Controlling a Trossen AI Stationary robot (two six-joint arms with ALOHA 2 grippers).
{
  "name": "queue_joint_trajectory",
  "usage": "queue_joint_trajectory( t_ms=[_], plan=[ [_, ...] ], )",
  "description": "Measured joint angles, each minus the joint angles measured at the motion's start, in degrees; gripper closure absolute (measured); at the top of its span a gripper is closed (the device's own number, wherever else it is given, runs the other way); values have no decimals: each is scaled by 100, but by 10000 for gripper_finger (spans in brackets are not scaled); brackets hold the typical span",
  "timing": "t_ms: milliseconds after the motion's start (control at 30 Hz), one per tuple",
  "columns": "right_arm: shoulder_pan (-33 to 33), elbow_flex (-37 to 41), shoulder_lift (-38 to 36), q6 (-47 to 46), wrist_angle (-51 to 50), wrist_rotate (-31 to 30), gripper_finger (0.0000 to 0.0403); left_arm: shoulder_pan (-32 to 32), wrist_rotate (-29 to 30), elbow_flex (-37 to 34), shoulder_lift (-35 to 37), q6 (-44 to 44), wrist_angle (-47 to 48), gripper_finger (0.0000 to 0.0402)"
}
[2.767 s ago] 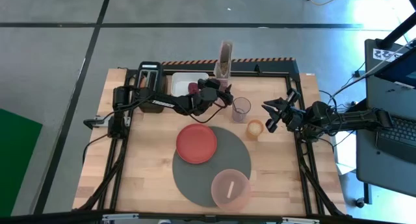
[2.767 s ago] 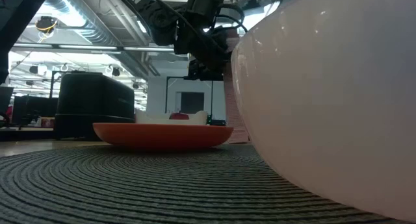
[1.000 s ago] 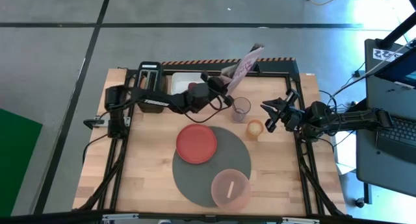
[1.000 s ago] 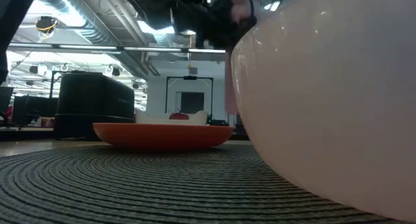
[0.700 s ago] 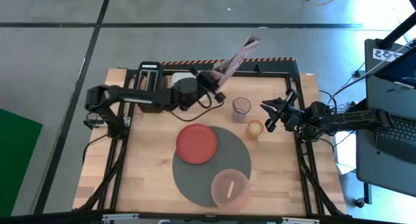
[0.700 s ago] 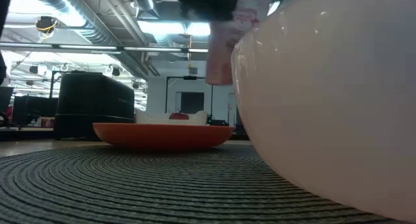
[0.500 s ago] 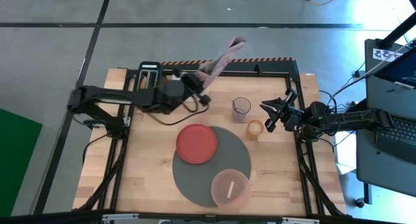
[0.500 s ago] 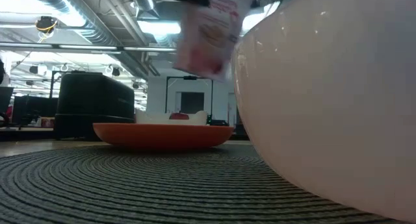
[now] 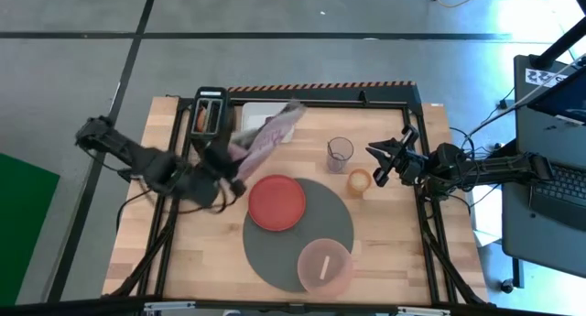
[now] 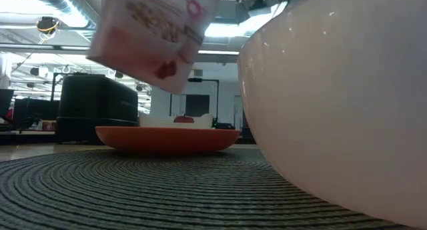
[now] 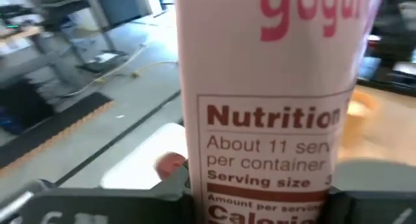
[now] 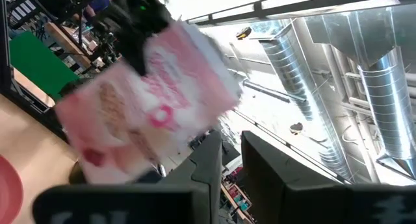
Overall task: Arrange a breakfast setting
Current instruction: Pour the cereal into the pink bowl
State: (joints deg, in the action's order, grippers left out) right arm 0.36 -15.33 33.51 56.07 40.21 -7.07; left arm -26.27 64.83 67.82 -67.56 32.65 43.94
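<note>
Tabletop's left side: left tool (image 9: 231,162) gripping cereal box (image 9: 265,136).

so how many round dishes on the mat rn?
2: red plate on the mat's far-left edge, pink bowl at its near-right edge, a spoon inside. None hidden, as far as visible.

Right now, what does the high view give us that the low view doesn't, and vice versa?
High only: left hand gripping the cereal box tilted in the air, right hand parked beside the orange cup, the clear cup, and the spoon in the bowl.

Low only: the box's printed front, the room's ceiling ducts.

Both: cereal box, red plate, grey mat, pink bowl, black toaster.
</note>
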Motion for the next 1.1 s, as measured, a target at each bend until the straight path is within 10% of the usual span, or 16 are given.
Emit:
queue_joint_trajectory(
  t_ms=[233,433,867,1100],
  plan=[
    [-2,0,0,0,23,0,338,-1371,596,-337,106,738,133,331],
    [-2,0,0,1,34,-2,338,-2043,-171,-409,135,698,-25,331],
    [-2,0,0,319,212,-292,338,-3356,-422,-452,-30,-20,-1376,331],
    [-2,0,0,296,284,-249,338,-3343,-948,-1598,-106,-453,-3368,334]
  ],
)
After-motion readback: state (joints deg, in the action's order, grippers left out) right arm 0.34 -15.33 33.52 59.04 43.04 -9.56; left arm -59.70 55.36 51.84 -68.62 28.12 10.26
